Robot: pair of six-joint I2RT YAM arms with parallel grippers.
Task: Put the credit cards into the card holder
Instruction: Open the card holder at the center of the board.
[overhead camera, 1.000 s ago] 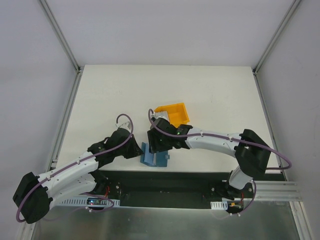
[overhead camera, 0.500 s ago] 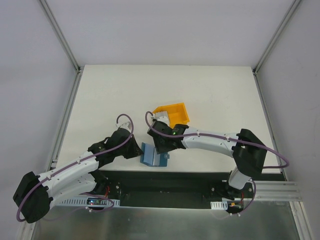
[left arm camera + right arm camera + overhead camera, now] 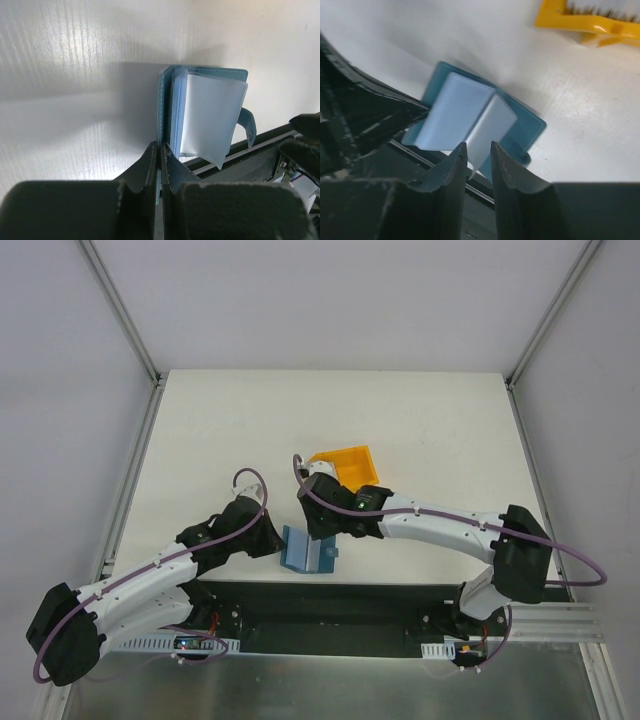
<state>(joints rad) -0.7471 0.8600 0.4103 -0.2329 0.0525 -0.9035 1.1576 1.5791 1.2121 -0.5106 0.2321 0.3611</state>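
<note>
The left arm lies low and stretched out, and the left gripper [image 3: 159, 148] pinches the teal cover edge of the card holder [image 3: 235, 75], which stands open just ahead of it. The right gripper [image 3: 479, 151] points down over the pocket leaves [image 3: 452, 110]. Its jaws are narrowly parted, and I cannot tell whether they grip anything. The yellow bin [image 3: 590, 22] sits beyond it.

Near edge of the card holder [image 3: 165, 100] unseen between the left jaws; yellow bin [image 3: 590, 22] partly past frame top.

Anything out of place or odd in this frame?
Nothing spilled or damaged. The card holder sits open close to the table's near edge, one cover pinched in the left gripper. The yellow bin sits skewed to the table's edges.
</note>
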